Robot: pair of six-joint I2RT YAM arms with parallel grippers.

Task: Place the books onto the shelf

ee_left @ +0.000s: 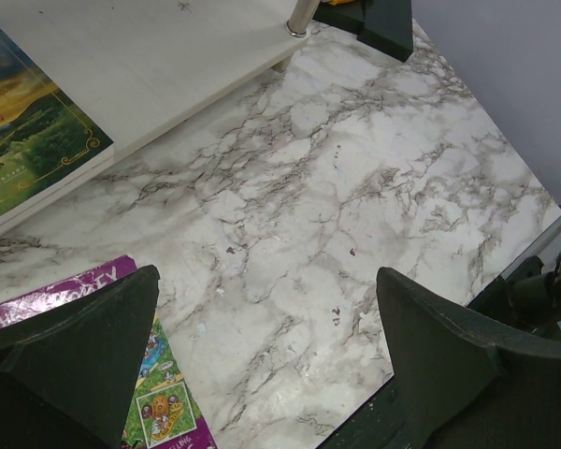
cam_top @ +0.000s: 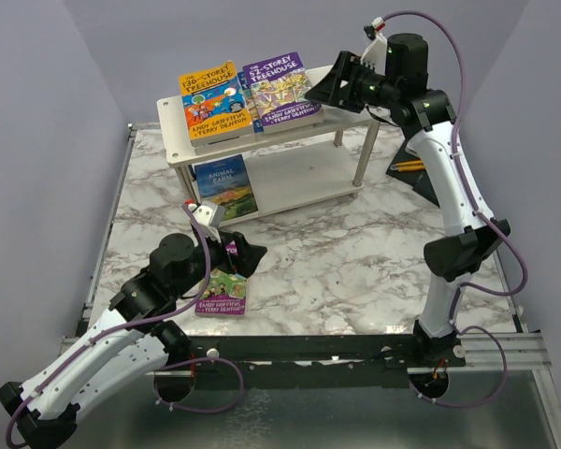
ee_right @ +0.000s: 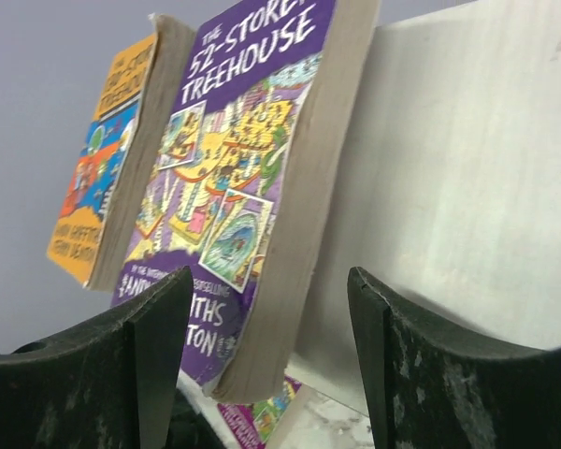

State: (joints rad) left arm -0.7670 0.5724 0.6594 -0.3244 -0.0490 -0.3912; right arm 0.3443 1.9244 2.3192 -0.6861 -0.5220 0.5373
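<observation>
Green-purple Treehouse book (cam_top: 222, 292) lies flat on the marble table (cam_top: 355, 253) at lower centre, with the left gripper (cam_top: 246, 253) spread wide at its top edge. Upper middle: orange book (cam_top: 215, 103) and purple book (cam_top: 279, 89) on the shelf (cam_top: 299, 176), Animal Farm (cam_top: 222, 185) underneath. Over there the right gripper (ee_right: 271, 281) gapes around the purple book's edge, not pinching.

Overall light: bright, even and diffuse, coming from above in all three views.
Shadows, overhead view: soft shade under the top board of the shelf (cam_top: 304, 173) falls on its lower board; the arms cast faint shadows on the marble table (cam_top: 337, 253).
Focus, left wrist: the marble veins are crisp; the left gripper fingers (ee_left: 84, 346) are near-black, with little detail.
Focus, right wrist: the lower lettering on the purple book (ee_right: 234, 159) is smeared; the orange book (ee_right: 98, 168) is soft; the right gripper fingers (ee_right: 439, 374) show pale scuffs.
Exposure, right wrist: the shelf board is pale, its grain barely visible.
Distortion: both wrist views are wide-angle and tilted; the book edges lean.
</observation>
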